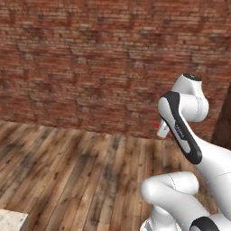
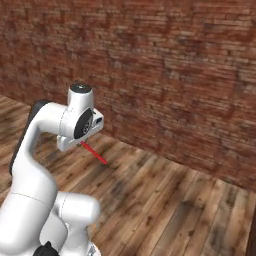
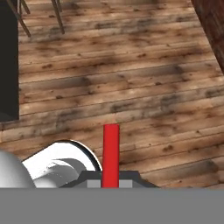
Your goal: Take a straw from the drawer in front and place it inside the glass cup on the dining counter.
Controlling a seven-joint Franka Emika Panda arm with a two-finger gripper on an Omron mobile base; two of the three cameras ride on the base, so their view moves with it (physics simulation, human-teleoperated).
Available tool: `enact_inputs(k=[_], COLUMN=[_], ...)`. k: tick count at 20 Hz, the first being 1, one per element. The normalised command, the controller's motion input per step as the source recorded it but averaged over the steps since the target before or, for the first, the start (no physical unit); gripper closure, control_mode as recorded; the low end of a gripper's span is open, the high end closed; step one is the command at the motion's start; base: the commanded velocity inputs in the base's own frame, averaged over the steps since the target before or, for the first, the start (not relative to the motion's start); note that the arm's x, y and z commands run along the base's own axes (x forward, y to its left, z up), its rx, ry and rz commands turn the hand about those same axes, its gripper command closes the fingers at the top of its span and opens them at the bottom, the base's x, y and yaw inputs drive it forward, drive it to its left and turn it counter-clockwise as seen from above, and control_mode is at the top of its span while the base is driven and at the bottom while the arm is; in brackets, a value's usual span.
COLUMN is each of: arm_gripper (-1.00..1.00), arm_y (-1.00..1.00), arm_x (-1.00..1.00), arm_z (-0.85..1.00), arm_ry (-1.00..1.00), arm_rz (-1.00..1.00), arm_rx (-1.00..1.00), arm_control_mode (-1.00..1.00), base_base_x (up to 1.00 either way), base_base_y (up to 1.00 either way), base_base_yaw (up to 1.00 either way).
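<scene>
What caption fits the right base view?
Gripper shut on the red straw, carried above a wooden floor before a brick wall.

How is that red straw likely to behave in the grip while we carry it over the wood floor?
The straw juts dead straight from the shut gripper, so it is probably stiff rather than floppy. It looks thin, likely light. Being clamped near one end with most of its length free, it may pivot or slip if bumped. If dropped on the wooden floor, it could roll.

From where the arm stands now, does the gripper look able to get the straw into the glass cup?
Probably not yet. The gripper is shut on the straw, but ahead of it lie only the wood floor and the brick wall, with no cup or counter within reach.
</scene>
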Motion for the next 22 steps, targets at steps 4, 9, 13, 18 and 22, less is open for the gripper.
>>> enact_inputs(k=[4,9,13,18,22], arm_gripper=[1.00,1.00,1.00,1.00,1.00], arm_y=[0.00,0.00,0.00,0.00,0.00], arm_x=[0.00,0.00,0.00,0.00,0.00], arm_z=[0.00,0.00,0.00,0.00,0.00], arm_ry=[0.00,0.00,0.00,0.00,0.00], arm_rz=[0.00,0.00,0.00,0.00,0.00], arm_rx=[0.00,0.00,0.00,0.00,0.00], arm_control_mode=[1.00,1.00,1.00,1.00,1.00], base_base_x=[0.83,0.75,0.72,0.73,0.86], base_base_y=[-0.49,-0.35,-0.30,-0.33,-0.30], base_base_yaw=[0.55,0.55,0.57,0.58,0.52])
